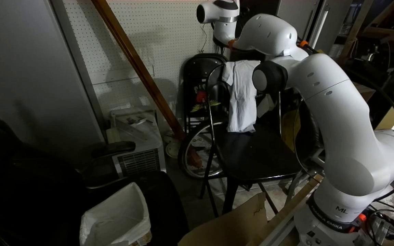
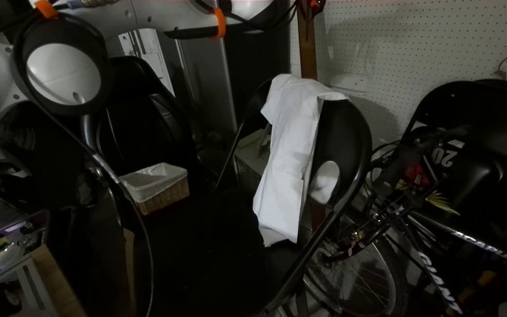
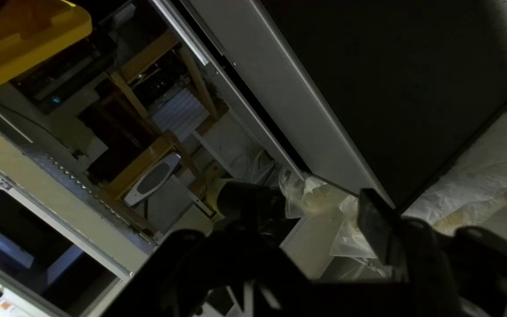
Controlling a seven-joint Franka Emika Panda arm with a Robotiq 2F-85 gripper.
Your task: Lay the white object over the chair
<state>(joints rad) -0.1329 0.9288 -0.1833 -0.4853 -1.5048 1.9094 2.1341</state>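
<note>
one white cloth [image 2: 289, 154] draped over back of black chair [image 2: 346, 136] in both exterior views, long end hanging down near seat [image 1: 258, 153]; tool [image 3: 310, 211] in wrist view spread, its two sides apart

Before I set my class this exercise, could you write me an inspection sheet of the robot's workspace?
Surface: black chair; its flat seat is dark.
Job's things: white cloth draped over the chair's back; whether its lower end touches the seat, I cannot tell.
Clutter: lined wicker basket, bicycle, cardboard.
Grippers: the gripper is open, nothing seen in its grasp.
Cables: black cable hangs beside the robot arm.
Surroundings: pegboard wall, slanting wooden beam.
</note>
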